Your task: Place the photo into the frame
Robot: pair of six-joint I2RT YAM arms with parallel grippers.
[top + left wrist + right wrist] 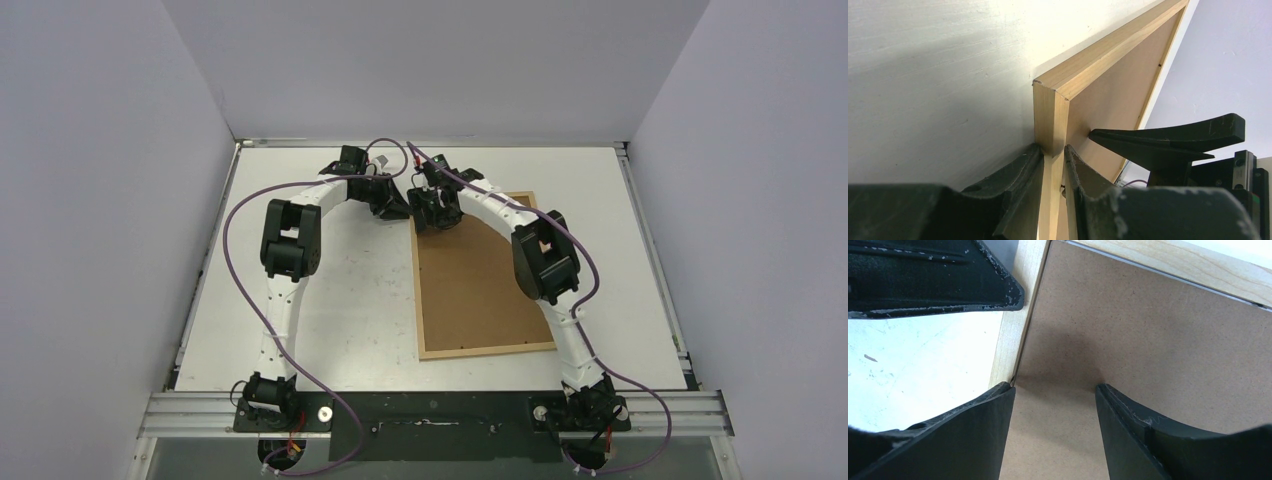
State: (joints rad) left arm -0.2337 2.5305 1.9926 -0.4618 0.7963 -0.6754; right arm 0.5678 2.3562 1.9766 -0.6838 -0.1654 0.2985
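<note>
The left gripper (1053,153) has its jaws clamped on a rail of the thin light-wood rectangular frame (1050,112), near its far-left corner. The right gripper (1055,388), its 2 fingers spread and empty, sits over the plain brown backing board (1148,335) inside the frame, perhaps touching it. The frame lies on the white table (340,300).

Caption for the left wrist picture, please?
The left gripper clamps the wooden frame near a corner, brown backing board inside.
</note>
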